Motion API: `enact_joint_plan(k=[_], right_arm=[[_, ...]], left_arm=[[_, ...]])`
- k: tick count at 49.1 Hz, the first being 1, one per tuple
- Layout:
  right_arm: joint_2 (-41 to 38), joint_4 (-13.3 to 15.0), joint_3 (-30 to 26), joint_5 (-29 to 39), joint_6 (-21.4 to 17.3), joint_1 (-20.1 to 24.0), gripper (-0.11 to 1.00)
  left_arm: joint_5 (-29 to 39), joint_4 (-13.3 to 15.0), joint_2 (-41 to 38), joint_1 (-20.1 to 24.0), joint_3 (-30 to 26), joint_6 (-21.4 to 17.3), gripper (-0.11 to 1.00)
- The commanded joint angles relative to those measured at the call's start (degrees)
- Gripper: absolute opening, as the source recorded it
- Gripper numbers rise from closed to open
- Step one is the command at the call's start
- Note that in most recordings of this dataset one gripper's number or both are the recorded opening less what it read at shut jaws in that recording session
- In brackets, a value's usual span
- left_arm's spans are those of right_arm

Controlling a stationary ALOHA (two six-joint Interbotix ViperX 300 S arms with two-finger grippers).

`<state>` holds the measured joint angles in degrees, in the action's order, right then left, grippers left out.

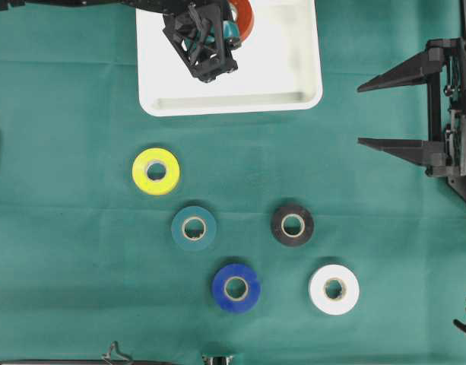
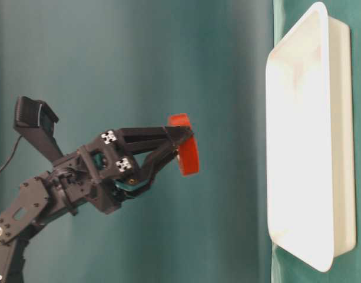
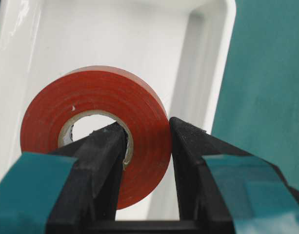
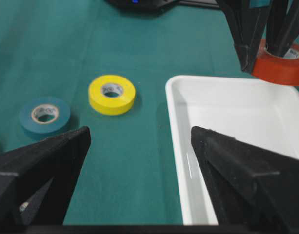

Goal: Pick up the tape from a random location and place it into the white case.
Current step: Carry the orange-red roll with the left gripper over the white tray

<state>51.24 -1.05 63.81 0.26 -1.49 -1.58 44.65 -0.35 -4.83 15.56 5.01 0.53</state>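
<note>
Overhead cam looks straight down on the whole green table [image 1: 80, 289], white case [image 1: 293, 84] at top center. Table-level cam is turned sideways, so the case [image 2: 304, 147] stands on the right. Left wrist cam sits super close, looking into the case [image 3: 115, 39]. Right wrist cam sits low, facing across the table toward the case [image 4: 227, 112].

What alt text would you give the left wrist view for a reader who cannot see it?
The left hand grips a red tape roll, one finger through its core and one outside, held above the white case. Green cloth shows to the right of the case.
</note>
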Motion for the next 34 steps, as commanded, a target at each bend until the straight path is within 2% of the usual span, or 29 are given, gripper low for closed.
enact_joint_plan(k=[1, 17, 34], right_arm=[[-0.3, 0.1, -1.5, -0.2, 0.0, -0.1, 0.93], [-0.5, 0.1, -1.4, -0.2, 0.0, -0.1, 0.93], [-1.1, 0.1, -1.4, -0.2, 0.1, -0.1, 0.93]], left_arm=[[-2.5, -0.1, 0.9, 0.2, 0.8, 0.0, 0.23], [-14.2, 0.1, -1.5, 1.4, 8.3, 0.3, 0.23], [-16.9, 0.3, -4.7, 3.8, 11.4, 0.4, 0.23]])
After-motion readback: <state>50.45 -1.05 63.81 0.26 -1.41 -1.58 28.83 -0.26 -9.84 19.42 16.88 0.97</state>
